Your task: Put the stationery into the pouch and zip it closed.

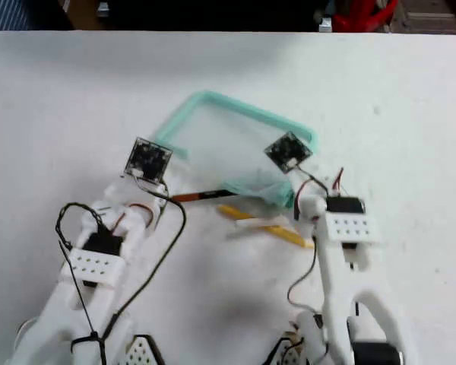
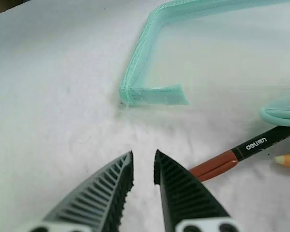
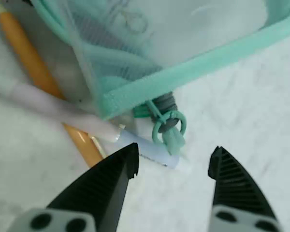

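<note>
Two grippers flanked the clear mint-edged zip pouch (image 1: 243, 106) mid-table: I saw the left gripper (image 2: 143, 159) at its 8 o'clock, fingers barely apart; the right gripper (image 3: 175, 157) at 5 o'clock, fingers wide.

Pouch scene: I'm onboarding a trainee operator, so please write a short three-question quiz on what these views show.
1. True or false: the black pencil lies fully inside the pouch.
2. Which thing lies closest in front of the right gripper? A: the zip pull. B: a stapler. C: a cup.
3. Yes or no: is the left gripper holding anything?

Key: 1 false, its reddish end is outside the pouch. 2 A. 3 no, the gripper is open and empty.
</note>
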Motion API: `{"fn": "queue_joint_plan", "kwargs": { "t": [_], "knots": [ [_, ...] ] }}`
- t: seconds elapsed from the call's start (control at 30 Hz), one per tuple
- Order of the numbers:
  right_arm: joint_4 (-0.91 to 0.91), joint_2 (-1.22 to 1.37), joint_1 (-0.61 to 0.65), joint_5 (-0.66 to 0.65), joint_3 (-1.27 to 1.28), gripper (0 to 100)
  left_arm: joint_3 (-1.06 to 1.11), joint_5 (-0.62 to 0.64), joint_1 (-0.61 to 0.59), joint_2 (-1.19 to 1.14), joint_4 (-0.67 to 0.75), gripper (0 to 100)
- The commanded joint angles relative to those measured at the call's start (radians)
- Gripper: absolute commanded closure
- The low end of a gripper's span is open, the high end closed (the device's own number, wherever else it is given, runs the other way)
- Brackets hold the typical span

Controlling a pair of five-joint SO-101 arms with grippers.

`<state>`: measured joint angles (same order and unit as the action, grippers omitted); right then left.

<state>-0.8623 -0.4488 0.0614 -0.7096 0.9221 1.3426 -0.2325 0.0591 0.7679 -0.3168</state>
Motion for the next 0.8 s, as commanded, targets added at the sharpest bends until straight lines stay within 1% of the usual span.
{"fn": "queue_joint_plan", "kwargs": {
  "t": [0.0,0.13,0.3,0.37,0.5,0.63,0.7,0.77],
  "knots": [
    [0.059,0.097,-0.004,-0.028,-0.084,75.5,-0.005,-0.009,0.010,-0.002,0.021,91],
    [0.117,0.156,-0.013,-0.032,-0.109,75.7,-0.006,-0.009,0.013,-0.002,0.021,91],
    [0.119,0.194,0.054,-0.038,-0.114,75.9,-0.006,-0.009,0.015,-0.002,0.021,91],
    [0.157,0.223,0.065,-0.035,-0.115,76.8,-0.006,-0.009,0.015,-0.002,0.021,91],
    [0.229,0.323,0.061,-0.038,-0.117,86.6,-0.006,-0.009,0.012,-0.002,0.021,91],
    [0.216,0.352,0.015,-0.032,-0.169,98.6,-0.006,-0.009,0.012,-0.002,0.023,91],
    [0.216,0.332,-0.010,-0.032,-0.178,97.1,-0.006,-0.009,0.013,-0.002,0.023,91],
    [0.193,0.282,-0.022,-0.032,-0.189,98.3,-0.008,-0.009,0.015,-0.002,0.023,91]
  ]
}}
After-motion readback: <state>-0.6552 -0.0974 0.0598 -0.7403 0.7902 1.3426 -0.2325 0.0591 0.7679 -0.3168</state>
